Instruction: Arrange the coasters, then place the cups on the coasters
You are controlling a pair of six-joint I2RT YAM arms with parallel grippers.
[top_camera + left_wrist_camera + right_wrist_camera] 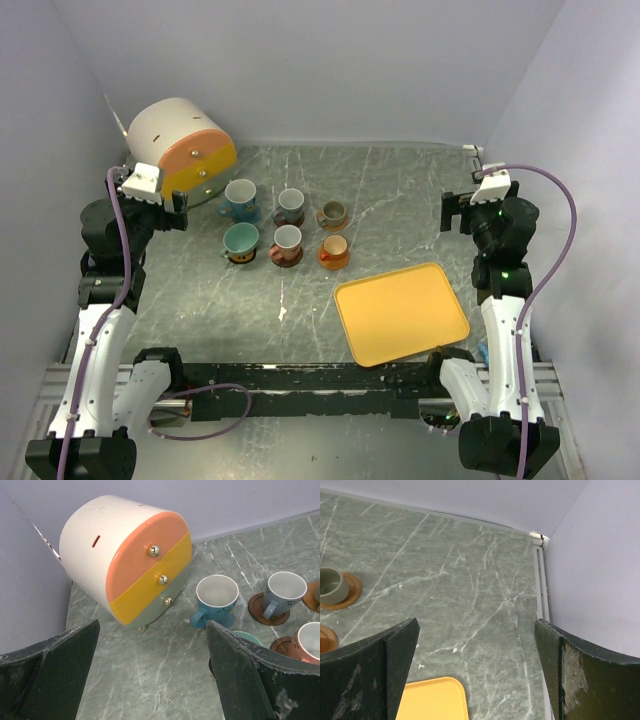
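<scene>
Grey-green marbled counter, white veining; lavender walls on three sides. Left pincer, right pincer spread wide, empty.

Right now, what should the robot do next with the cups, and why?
Probably just rest with both arms back and stop. All six cups seem to sit on coasters already, in two neat rows. The left fingers and the right fingers are open and hold nothing, so there looks to be nothing left to move.
</scene>
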